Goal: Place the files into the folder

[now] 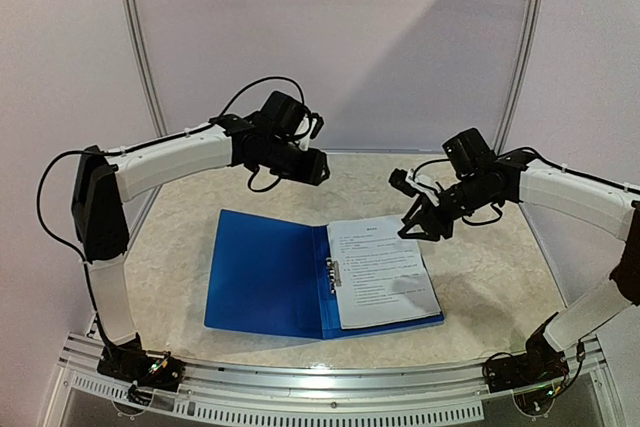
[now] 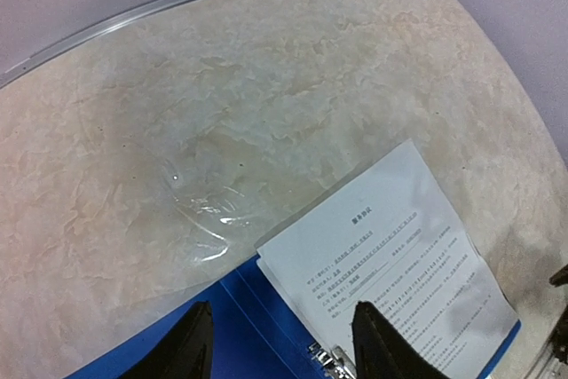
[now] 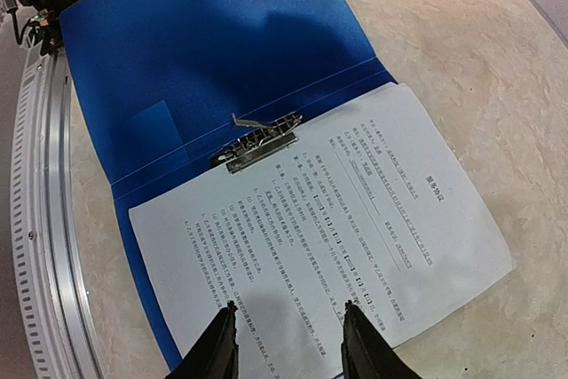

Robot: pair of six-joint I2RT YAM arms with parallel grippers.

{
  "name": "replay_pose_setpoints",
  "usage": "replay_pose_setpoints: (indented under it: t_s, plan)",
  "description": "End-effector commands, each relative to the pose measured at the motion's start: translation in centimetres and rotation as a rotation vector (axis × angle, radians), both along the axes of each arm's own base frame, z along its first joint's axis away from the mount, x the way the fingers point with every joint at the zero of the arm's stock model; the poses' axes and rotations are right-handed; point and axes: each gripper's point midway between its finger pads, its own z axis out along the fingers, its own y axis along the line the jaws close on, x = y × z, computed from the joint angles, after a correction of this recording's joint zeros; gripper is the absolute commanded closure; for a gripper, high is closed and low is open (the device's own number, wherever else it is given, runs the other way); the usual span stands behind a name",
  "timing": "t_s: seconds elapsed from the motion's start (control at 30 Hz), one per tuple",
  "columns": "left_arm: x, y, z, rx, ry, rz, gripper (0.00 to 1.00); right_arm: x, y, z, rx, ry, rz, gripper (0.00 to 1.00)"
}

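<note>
With left gripper [image 2: 282,308] and right gripper [image 3: 290,305] spread empty, the files [image 3: 337,237] are seen beneath the right one on the open folder [image 3: 195,59], and could be dragged askew if brushed.

Two matching robot arms, the left arm [image 1: 175,159] and the right arm [image 1: 575,192], have smooth white shells on their long links and boxy black housings at the joints. Their small black bases [image 1: 140,367], with exposed wiring, sit at the near edge of the table [image 1: 480,277]. Thin black cables [image 1: 40,197] loop loosely beside the shoulders and over the wrists. The left gripper [image 1: 320,167] and the right gripper [image 1: 420,230] are black, each with two matte, wedge-shaped fingers [image 3: 217,348] and a black camera block on the wrist.
</note>
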Motion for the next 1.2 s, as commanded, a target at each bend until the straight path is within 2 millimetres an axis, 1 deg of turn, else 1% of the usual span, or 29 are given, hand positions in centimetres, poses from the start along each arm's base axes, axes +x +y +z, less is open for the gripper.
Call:
replay_pose_setpoints:
  t_s: [0.0,0.07,0.1,0.13,0.2,0.33,0.37,0.43,0.5,0.57,0.7,0.8,0.9,1.07,1.17]
  plan:
    - [-0.4,-2.8,-1.4,-0.082,0.01,-0.116,0.5,-1.4,1.4,0.2,-0.001,0.001,0.092,0.61]
    - [-0.4,-3.4,-2.4,-0.074,0.026,-0.142,0.6,-1.5,1.9,0.0,-0.028,-0.005,0.112,0.61]
    - [-0.3,-3.5,-3.1,-0.06,0.036,-0.151,0.63,-1.6,2.1,-0.1,-0.052,-0.023,0.126,0.61]
    - [-0.3,-3.6,-3.8,-0.05,0.049,-0.158,0.64,-1.5,2.3,-0.4,-0.083,-0.032,0.135,0.61]
    - [-0.4,-4.2,-5.2,-0.044,0.074,-0.186,0.63,-1.3,2.7,-0.3,-0.115,-0.061,0.164,0.61]
    - [-0.9,-5.6,-8.4,-0.034,0.148,-0.264,0.66,-0.7,3.9,0.0,-0.104,-0.067,0.184,0.61]
    - [-0.9,-5.6,-9.2,-0.026,0.166,-0.268,0.66,-0.6,4.3,-0.3,-0.107,-0.062,0.19,0.61]
    - [-0.8,-5.1,-11.2,0.024,0.209,-0.252,0.66,-0.5,5.1,-0.6,-0.11,-0.047,0.196,0.61]
    - [-1.1,-5.1,-12.4,0.017,0.246,-0.265,0.67,-0.1,5.9,-0.8,-0.103,-0.009,0.191,0.61]
    - [-1.6,-5.4,-12.6,-0.007,0.27,-0.287,0.68,0.1,6.4,-1.0,-0.101,0.01,0.194,0.61]
    - [-2.6,-5.3,-12.8,-0.018,0.302,-0.313,0.68,0.8,7.1,-1.6,-0.101,0.02,0.197,0.61]
    - [-3.8,-5.8,-13.2,-0.068,0.351,-0.339,0.69,1.0,7.5,-2.0,-0.097,0.044,0.192,0.61]
    - [-4.6,-5.7,-13.8,-0.12,0.388,-0.338,0.69,0.7,8.0,-2.6,-0.105,0.06,0.206,0.61]
    - [-5.8,-5.3,-15.4,-0.127,0.421,-0.351,0.69,-0.2,9.2,-3.5,-0.148,0.045,0.253,0.6]
    - [-5.8,-5.0,-16.0,-0.119,0.428,-0.34,0.69,-0.5,9.9,-4.3,-0.176,0.052,0.275,0.59]
